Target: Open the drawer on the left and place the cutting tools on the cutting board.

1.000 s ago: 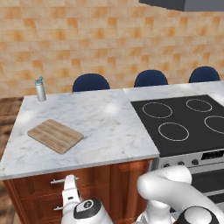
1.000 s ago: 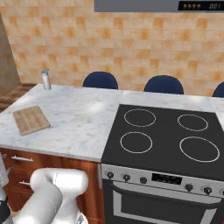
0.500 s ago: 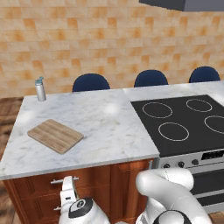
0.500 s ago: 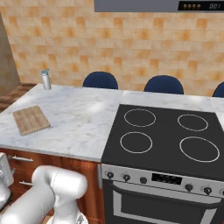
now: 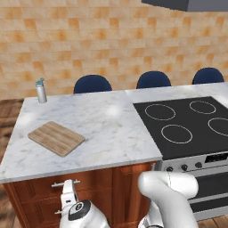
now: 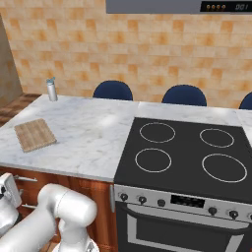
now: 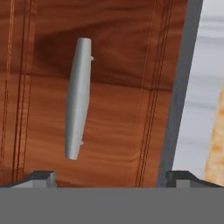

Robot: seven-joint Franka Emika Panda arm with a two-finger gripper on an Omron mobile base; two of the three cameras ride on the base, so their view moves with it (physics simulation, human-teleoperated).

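The drawer is the top reddish-brown front under the marble counter, and it is closed. Its silver bar handle lies just ahead of my gripper. The jaws are open wide, with the two dark fingertips to either side of the handle and apart from it. From the right base view the hand hangs low at the left edge, in front of the drawer front. The cutting board lies bare on the counter's left. The cutting tools are hidden.
A grey bottle stands at the counter's back left corner. The black cooktop and oven front fill the right side. Blue chair backs line the far edge. A second drawer handle sits below the top one.
The hand has drifted slightly in front of the drawer, and more of it now shows in the right base view. The jaws stayed wide open and the drawer stayed closed.
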